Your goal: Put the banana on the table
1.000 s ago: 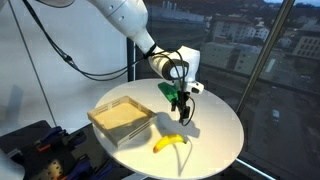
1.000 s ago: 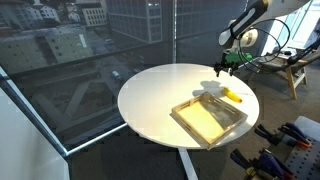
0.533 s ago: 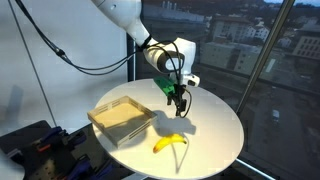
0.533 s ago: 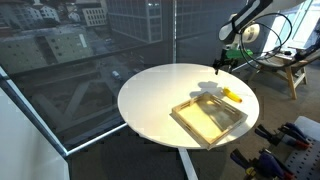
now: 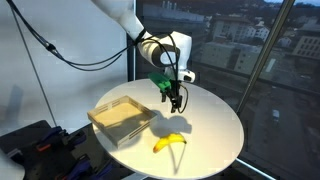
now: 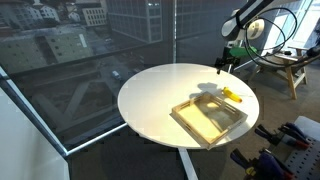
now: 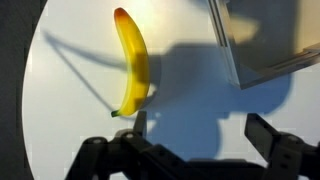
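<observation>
Lying on one table point(image 5: 215, 125): one banana point(image 5: 171, 143), near one tray point(image 5: 120, 117); jaws spread.

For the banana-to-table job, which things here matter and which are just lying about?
Job: banana, lying on the table; gripper, open and empty above it.
Lying about: empty beige tray on the table, beside the banana.

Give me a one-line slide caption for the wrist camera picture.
Open gripper hovers over the white table, the banana lying flat near a corner of the tray.
</observation>
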